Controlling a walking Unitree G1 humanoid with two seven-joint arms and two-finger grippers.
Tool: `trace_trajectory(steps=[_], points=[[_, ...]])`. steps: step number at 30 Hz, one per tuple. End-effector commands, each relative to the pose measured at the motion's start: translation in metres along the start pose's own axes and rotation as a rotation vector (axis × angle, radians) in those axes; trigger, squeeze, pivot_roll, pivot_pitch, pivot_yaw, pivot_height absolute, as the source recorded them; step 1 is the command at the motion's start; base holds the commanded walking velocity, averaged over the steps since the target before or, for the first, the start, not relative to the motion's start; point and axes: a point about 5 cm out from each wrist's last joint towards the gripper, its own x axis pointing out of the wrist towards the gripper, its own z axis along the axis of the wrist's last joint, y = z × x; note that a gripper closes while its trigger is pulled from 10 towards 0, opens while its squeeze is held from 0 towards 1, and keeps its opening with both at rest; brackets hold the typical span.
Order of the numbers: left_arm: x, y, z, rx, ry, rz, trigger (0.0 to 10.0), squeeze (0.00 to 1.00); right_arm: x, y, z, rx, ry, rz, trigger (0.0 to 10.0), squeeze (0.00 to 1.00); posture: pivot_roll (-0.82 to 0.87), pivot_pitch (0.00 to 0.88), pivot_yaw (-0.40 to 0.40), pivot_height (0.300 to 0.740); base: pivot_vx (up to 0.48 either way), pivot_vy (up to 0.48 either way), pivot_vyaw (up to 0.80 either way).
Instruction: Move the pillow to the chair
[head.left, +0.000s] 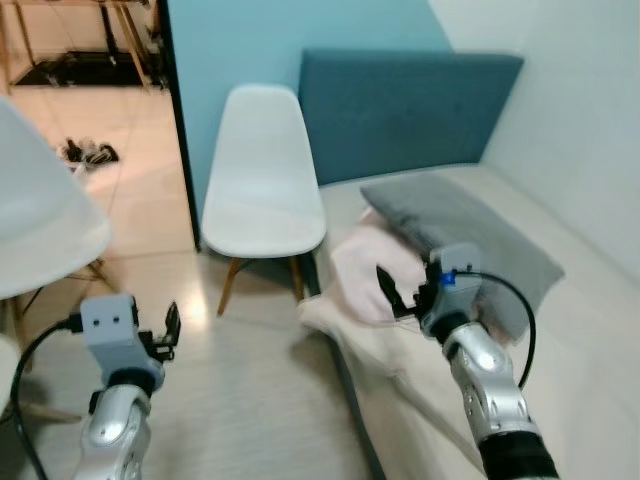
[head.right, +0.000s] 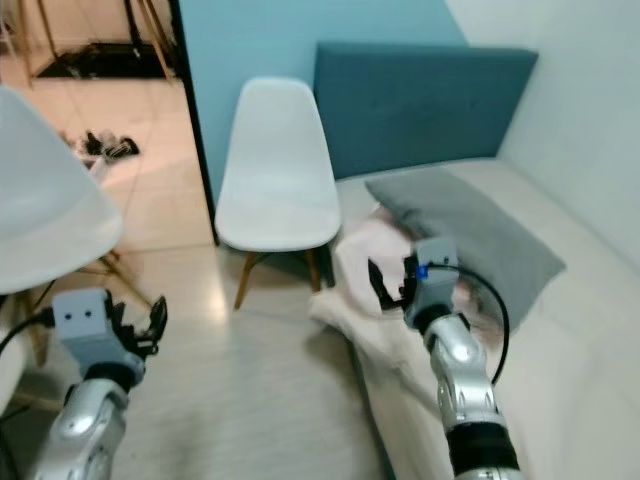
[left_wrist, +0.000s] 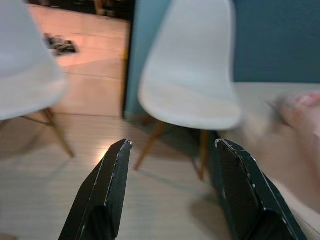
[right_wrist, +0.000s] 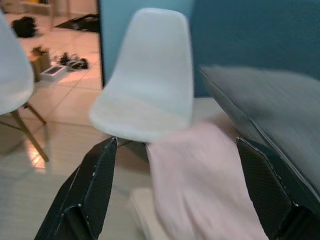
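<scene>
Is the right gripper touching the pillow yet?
Apart. In the right wrist view the right gripper is open, and its fingers frame the pink cloth and grey pillow from a distance, with the chair beyond.

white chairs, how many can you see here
2. One white chair stands against the blue wall beside the bed. A second white chair is at the robot's left, cut off by the frame edge. More may be out of view.
</scene>
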Motion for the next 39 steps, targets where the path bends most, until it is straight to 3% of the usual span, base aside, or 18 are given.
trace_trajectory(steps=[1, 11, 17, 22, 25, 29, 31, 32, 33, 35, 37, 38, 39], points=[[-0.002, 0.007, -0.003, -0.003, 0.022, 0.028, 10.0, 0.00, 0.006, 0.013, 0.003, 0.006, -0.002, 0.058, 10.0, 0.00, -0.06, 0.000, -0.102, 0.740, 0.472, 0.000, 0.00], [-0.001, 0.005, -0.004, -0.008, 0.023, 0.025, 10.0, 0.00, 0.008, 0.014, 0.001, 0.018, 0.010, 0.071, 10.0, 0.00, -0.06, 0.000, -0.107, 0.740, 0.472, 0.000, -0.24], [0.000, 0.003, -0.004, -0.016, 0.026, 0.016, 10.0, 0.00, 0.011, -0.005, 0.009, 0.147, 0.006, -0.025, 10.0, 0.00, -0.07, 0.000, -0.108, 0.740, 0.472, 0.000, -0.79], [0.001, 0.004, -0.004, -0.015, 0.035, 0.019, 10.0, 0.00, 0.013, -0.015, 0.018, 0.166, -0.017, -0.057, 10.0, 0.00, -0.07, 0.000, -0.109, 0.740, 0.355, 0.000, -0.79], [0.002, 0.005, -0.005, -0.012, 0.041, 0.017, 10.0, 0.00, 0.014, -0.028, 0.033, 0.028, -0.033, -0.067, 10.0, 0.00, -0.07, 0.000, -0.106, 0.740, 0.000, 0.000, -0.79], [0.002, 0.006, -0.005, -0.010, 0.041, 0.014, 10.0, 0.00, 0.013, -0.037, 0.038, -0.064, -0.023, -0.077, 10.0, 0.00, -0.07, 0.000, -0.106, 0.740, 0.000, 0.000, -0.79], [0.002, 0.006, -0.005, -0.010, 0.041, 0.014, 10.0, 0.00, 0.013, -0.037, 0.038, -0.064, -0.023, -0.077, 10.0, 0.00, -0.07, 0.000, -0.106, 0.740, 0.000, 0.000, -0.79], [0.002, 0.006, -0.005, -0.009, 0.041, 0.013, 10.0, 0.00, 0.013, -0.042, 0.041, -0.135, -0.013, -0.068, 10.0, 0.00, -0.08, 0.000, -0.105, 0.740, 0.000, 0.000, -0.79], [0.002, 0.006, -0.005, -0.008, 0.042, 0.011, 10.0, 0.00, 0.012, -0.046, 0.045, -0.189, -0.010, -0.036, 10.0, 0.00, -0.08, 0.000, -0.105, 0.740, 0.000, 0.000, -0.79], [0.003, 0.006, -0.005, -0.007, 0.043, 0.009, 10.0, 0.00, 0.004, -0.040, 0.052, -0.342, 0.028, 0.202, 10.0, 0.00, -0.08, 0.000, -0.105, 0.740, 0.000, 0.000, -0.79], [0.003, 0.006, -0.005, -0.007, 0.043, 0.009, 10.0, 0.00, 0.004, -0.040, 0.052, -0.342, 0.028, 0.202, 10.0, 0.00, -0.08, 0.000, -0.105, 0.740, 0.000, 0.000, -0.79], [0.003, 0.006, -0.005, -0.007, 0.044, 0.007, 10.0, 0.00, -0.004, -0.039, 0.055, -0.401, 0.067, 0.340, 10.0, 0.00, -0.09, 0.000, -0.105, 0.740, 0.000, 0.000, -0.79], [0.003, 0.006, -0.005, -0.007, 0.044, 0.007, 10.0, 0.00, -0.004, -0.039, 0.055, -0.401, 0.067, 0.340, 10.0, 0.00, -0.09, 0.000, -0.105, 0.740, 0.000, 0.000, -0.79]])
